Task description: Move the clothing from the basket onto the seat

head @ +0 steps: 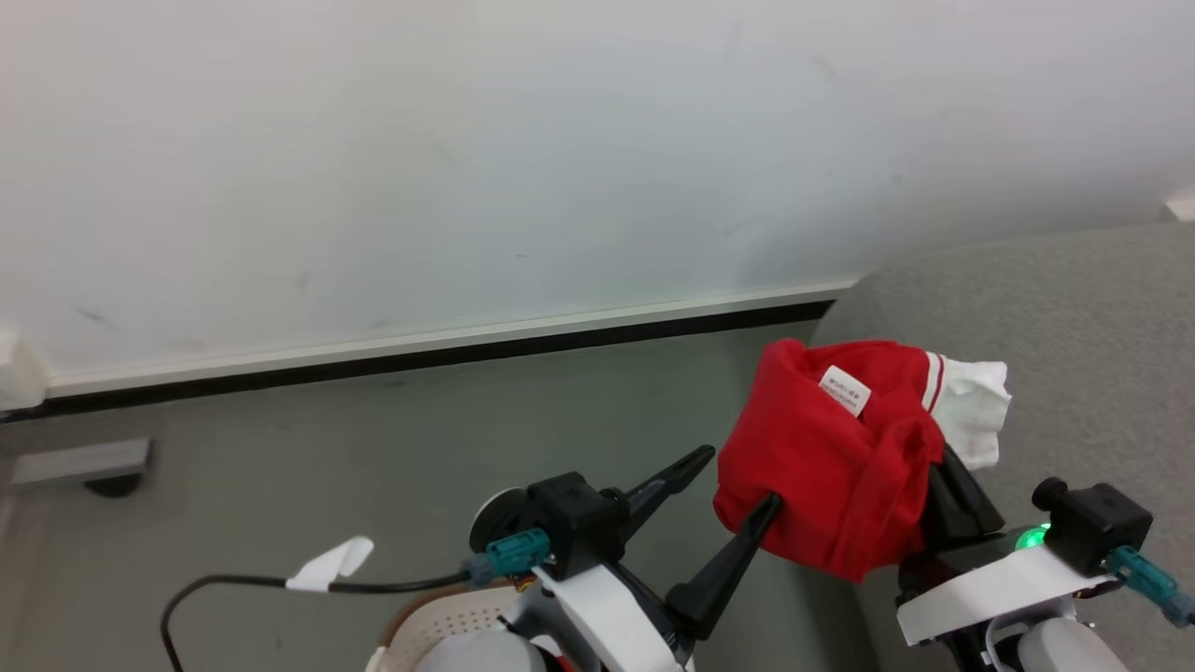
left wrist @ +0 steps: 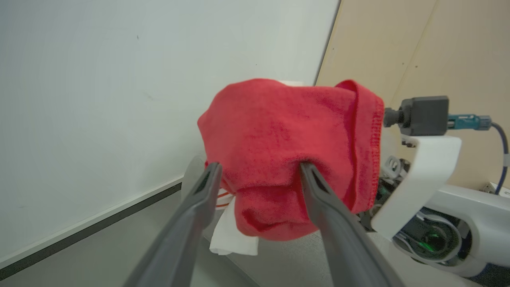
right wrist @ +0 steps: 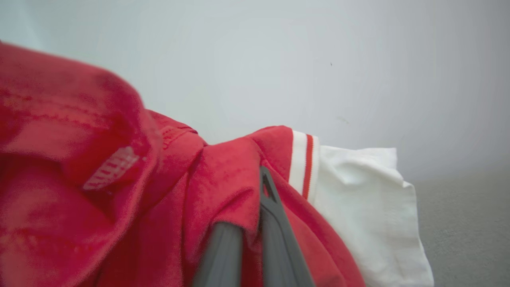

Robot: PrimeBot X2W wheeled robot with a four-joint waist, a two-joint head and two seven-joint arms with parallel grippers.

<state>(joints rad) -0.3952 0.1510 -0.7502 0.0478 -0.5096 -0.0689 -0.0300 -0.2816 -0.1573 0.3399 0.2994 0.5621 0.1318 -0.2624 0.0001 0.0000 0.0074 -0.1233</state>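
The grey-green floor [head: 373,439] reaches the skirting [head: 467,341] at the far side. A flat grey block [head: 84,462] sits far left, the basket [head: 462,614] at the near edge, and the grey seat [head: 1074,327] on the right.

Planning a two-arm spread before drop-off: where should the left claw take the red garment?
Probably the drooping lower fold of the garment, approached from the robot's left. The right claw clamps the far side, so the bundle hangs toward the left claw, which is open with one finger pressed into the cloth; that fold bulges between its fingers, thick enough to pinch.
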